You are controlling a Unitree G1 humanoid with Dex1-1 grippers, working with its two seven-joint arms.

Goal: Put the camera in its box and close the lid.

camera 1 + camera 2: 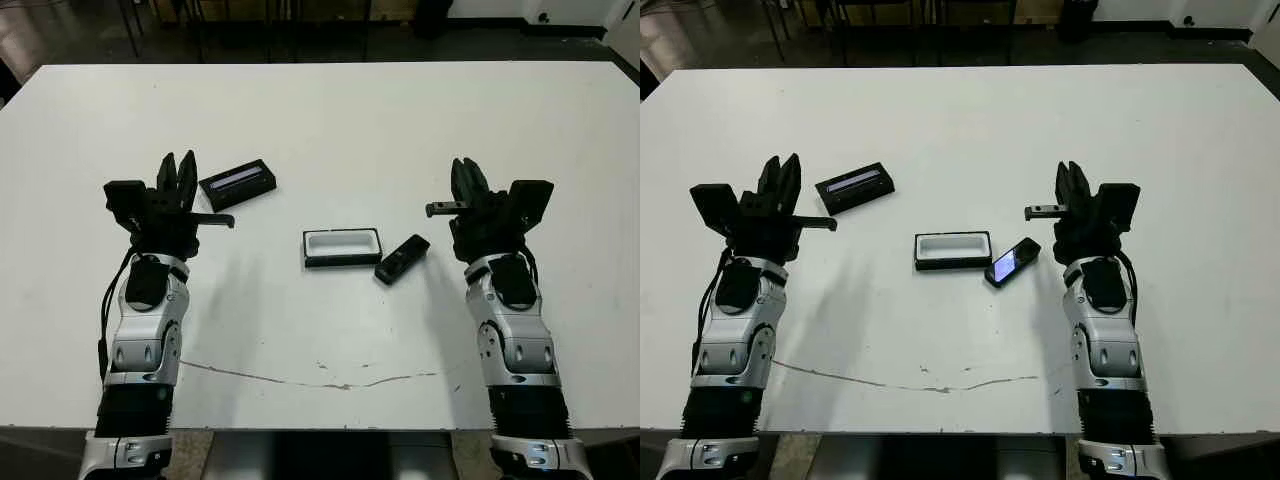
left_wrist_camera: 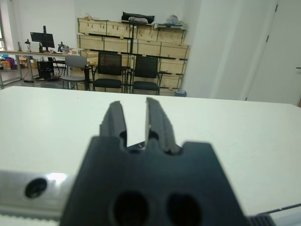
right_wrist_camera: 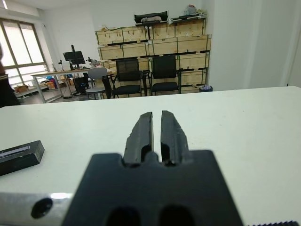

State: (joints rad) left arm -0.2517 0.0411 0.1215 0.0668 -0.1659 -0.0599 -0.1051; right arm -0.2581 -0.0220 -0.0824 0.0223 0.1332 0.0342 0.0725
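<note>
Camera [image 1: 402, 259] beside open box [image 1: 342, 247], lid [image 1: 237, 184] apart

Both arms reaching forward from the near edge over the white surface [image 1: 330, 110], well apart, one at each side, silver forearms rising to black wrist blocks. Left tool [image 1: 177, 170] pointing away toward the far edge, fingers [image 2: 157, 123] parted by a narrow gap, gripping nothing, tips raised. Right tool [image 1: 466, 176] likewise aimed forward, fingers [image 3: 142, 130] drawn nearly together with only a thin slit between, also empty. Short black lever sticking inward from each wrist block. Both wrists roughly level, forearms near parallel, cables looping beside each one.
</note>
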